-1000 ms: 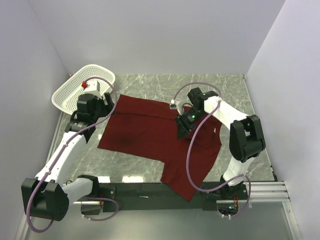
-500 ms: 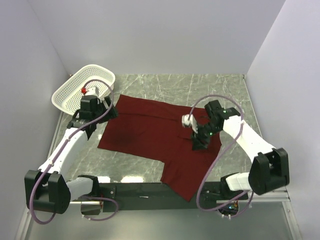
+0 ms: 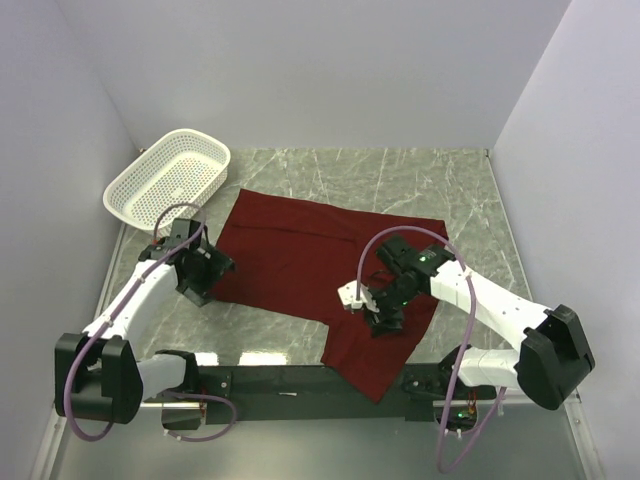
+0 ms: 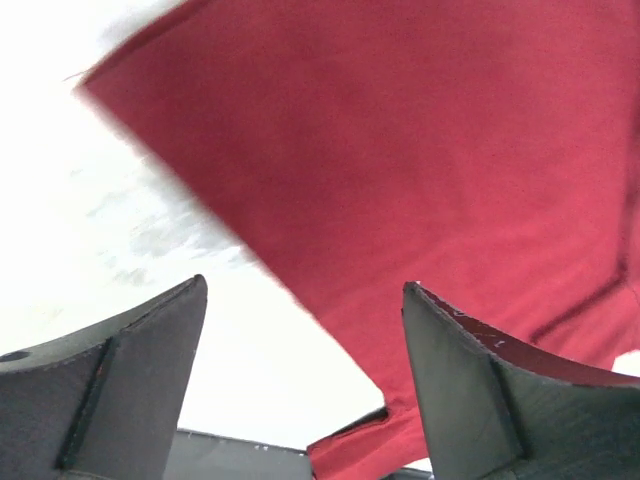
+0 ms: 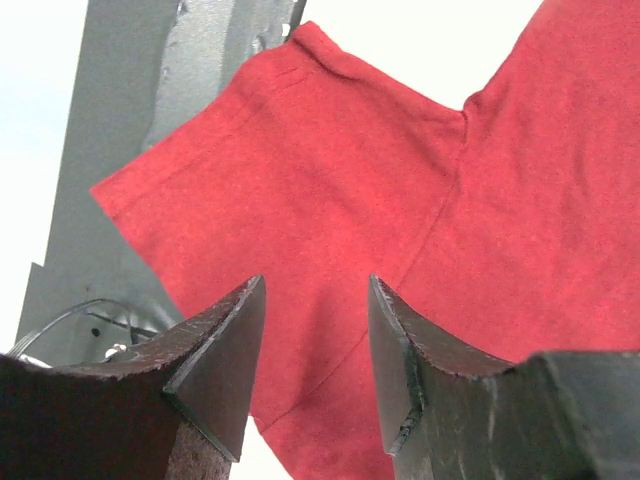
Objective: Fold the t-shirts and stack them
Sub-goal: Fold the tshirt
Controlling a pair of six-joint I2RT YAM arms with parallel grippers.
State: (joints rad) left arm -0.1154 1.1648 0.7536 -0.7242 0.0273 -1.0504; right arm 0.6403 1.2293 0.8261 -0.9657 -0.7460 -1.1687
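The dark red t-shirt (image 3: pixel 300 255) lies partly folded on the marble table, one sleeve hanging over the near edge onto the dark rail. My left gripper (image 3: pixel 205 275) is open and empty at the shirt's left edge; its wrist view shows the shirt (image 4: pixel 420 150) between and beyond the fingers. My right gripper (image 3: pixel 380 315) is open and empty, low over the shirt near the sleeve; its wrist view shows the sleeve (image 5: pixel 300 170) and its seam under the fingertips. The neck label is not visible.
A white perforated basket (image 3: pixel 168 178) stands at the far left corner. White walls close in the left, back and right. The dark rail (image 3: pixel 270 380) with the arm bases runs along the near edge.
My left gripper has moved toward me from beside the basket to the shirt's left edge. My right gripper has moved toward me from the shirt's middle to near the sleeve.
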